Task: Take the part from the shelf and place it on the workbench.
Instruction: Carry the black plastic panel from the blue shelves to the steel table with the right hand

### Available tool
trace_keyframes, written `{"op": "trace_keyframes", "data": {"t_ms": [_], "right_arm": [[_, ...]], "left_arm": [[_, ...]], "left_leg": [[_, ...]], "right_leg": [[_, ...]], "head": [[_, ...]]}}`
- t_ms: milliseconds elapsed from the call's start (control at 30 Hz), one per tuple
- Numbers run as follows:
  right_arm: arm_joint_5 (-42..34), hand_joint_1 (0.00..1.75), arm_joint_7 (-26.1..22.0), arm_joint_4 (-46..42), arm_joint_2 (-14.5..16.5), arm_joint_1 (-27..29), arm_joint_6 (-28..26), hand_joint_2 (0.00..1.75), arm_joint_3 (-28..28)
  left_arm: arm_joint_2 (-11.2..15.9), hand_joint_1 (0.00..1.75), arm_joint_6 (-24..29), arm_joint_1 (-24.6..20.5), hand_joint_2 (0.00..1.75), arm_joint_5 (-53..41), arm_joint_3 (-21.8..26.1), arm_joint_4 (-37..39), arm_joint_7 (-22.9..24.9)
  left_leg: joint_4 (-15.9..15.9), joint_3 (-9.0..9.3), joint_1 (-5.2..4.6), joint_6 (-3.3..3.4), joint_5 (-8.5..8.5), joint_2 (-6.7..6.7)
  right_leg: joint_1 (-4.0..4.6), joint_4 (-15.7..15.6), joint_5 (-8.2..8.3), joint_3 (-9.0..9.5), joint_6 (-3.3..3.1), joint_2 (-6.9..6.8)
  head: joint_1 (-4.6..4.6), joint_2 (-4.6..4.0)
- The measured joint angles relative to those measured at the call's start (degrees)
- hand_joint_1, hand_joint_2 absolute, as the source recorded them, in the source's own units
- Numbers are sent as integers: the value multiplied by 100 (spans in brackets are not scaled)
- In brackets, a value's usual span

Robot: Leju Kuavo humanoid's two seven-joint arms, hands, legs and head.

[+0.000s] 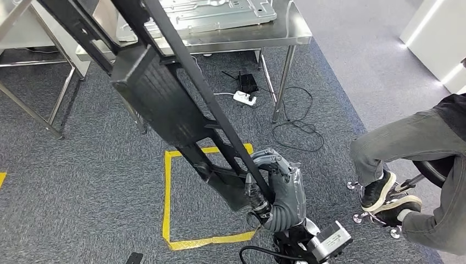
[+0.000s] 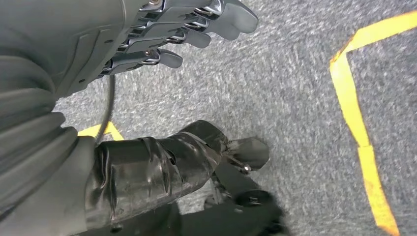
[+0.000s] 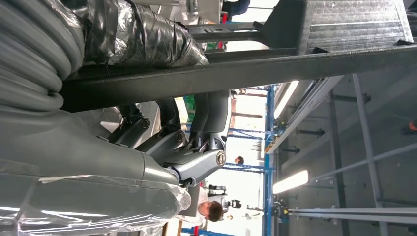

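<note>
Gripping the long black part [image 1: 165, 104], the right hand [image 1: 283, 192] holds it over carpet; left hand [image 2: 162, 34] hangs spread.

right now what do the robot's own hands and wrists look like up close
The right hand is grey, with a ribbed cover at the wrist and grey jointed fingers; crinkled clear plastic wraps the forearm, and a black cable loops below a small grey box at the wrist. The left hand has a smooth grey shell, metallic silver fingers with rounded tips, and a thumb wrapped in glossy black tape.
</note>
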Motion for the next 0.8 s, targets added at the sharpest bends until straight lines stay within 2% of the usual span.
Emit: {"op": "trace_keyframes", "data": {"t_ms": [67,167,233,267,333,367,400,433,467,500,567,633,733,767,800], "right_arm": [[-1,175,0,-1,0,-5,1,175,0],[-2,175,0,-2,0,-8,3,175,0],[-2,175,0,-4,0,-12,10,175,0],[-2,175,0,-4,-1,-14,14,175,0],[-2,175,0,-2,-3,-15,17,175,0],[-2,175,0,-1,-4,-13,17,175,0],[-2,175,0,-1,-4,-11,17,175,0],[-2,175,0,0,-5,-11,17,175,0],[-2,175,0,0,-5,-11,19,175,0],[-2,175,0,0,-6,-13,22,175,0],[-7,175,-1,0,-6,-19,35,175,0],[-18,175,-2,0,-6,-21,45,175,0],[-37,175,-1,-1,-5,-21,46,175,0],[-44,175,-1,-1,-4,-23,46,175,0],[-53,175,0,-1,-4,-23,46,175,0]], "left_arm": [[-2,0,-2,-12,175,0,-4,0,-2],[-6,0,-2,-6,175,-1,-8,0,2],[-8,0,9,-7,175,-9,-9,0,17],[-9,0,16,-12,175,-12,-9,0,27],[-10,0,24,-20,175,-13,-11,1,41],[-9,0,27,-20,175,-11,-12,1,44],[-9,0,28,-19,175,-10,-13,2,45],[-10,0,27,-18,175,-9,-13,2,45],[-10,0,22,-17,175,-9,-13,2,46],[-14,0,15,-17,175,-10,-13,2,46],[-26,0,1,-21,175,-12,-13,2,45],[-36,0,-4,-22,175,-13,-13,2,45],[-32,0,-4,-24,175,-12,-15,2,44],[-31,0,-5,-25,175,-11,-15,2,43],[-30,0,-7,-24,175,-11,-15,2,43]], "left_leg": [[-479,228,-23,49,136,-9],[-536,254,-49,182,114,-30],[-563,281,-42,263,120,-29],[-576,294,-37,299,120,-28],[-576,301,-53,346,103,-26],[-576,304,-64,360,96,-27],[-576,310,-75,368,88,-32],[-576,323,-85,371,80,-40],[-576,341,-92,368,72,-52],[-576,359,-95,361,61,-63],[-574,374,-109,322,39,-75],[-591,377,-109,262,33,-76],[-542,387,-107,169,-32,-64],[-378,320,-103,142,-131,-55],[-89,178,-86,116,-274,-45]], "right_leg": [[3,47,-47,-4,72,1],[14,45,-68,-5,165,2],[1,205,-180,-66,216,5],[-2,439,-311,-176,231,7],[0,1165,-634,-545,239,11],[0,1468,-719,-716,236,12],[3,1608,-702,-813,225,13],[10,1531,-578,-803,203,15],[25,1263,-377,-696,168,17],[50,880,-167,-532,117,21],[101,253,43,-247,28,24],[132,66,31,-162,-3,24],[84,-50,63,-66,-42,22],[60,-94,71,-21,-60,16],[52,-118,70,14,-75,7]], "head": [[-7,0],[-1,0],[9,0],[21,0],[39,0],[43,0],[43,0],[44,0],[45,0],[45,0],[43,0],[42,0],[35,0],[26,0],[18,0]]}}
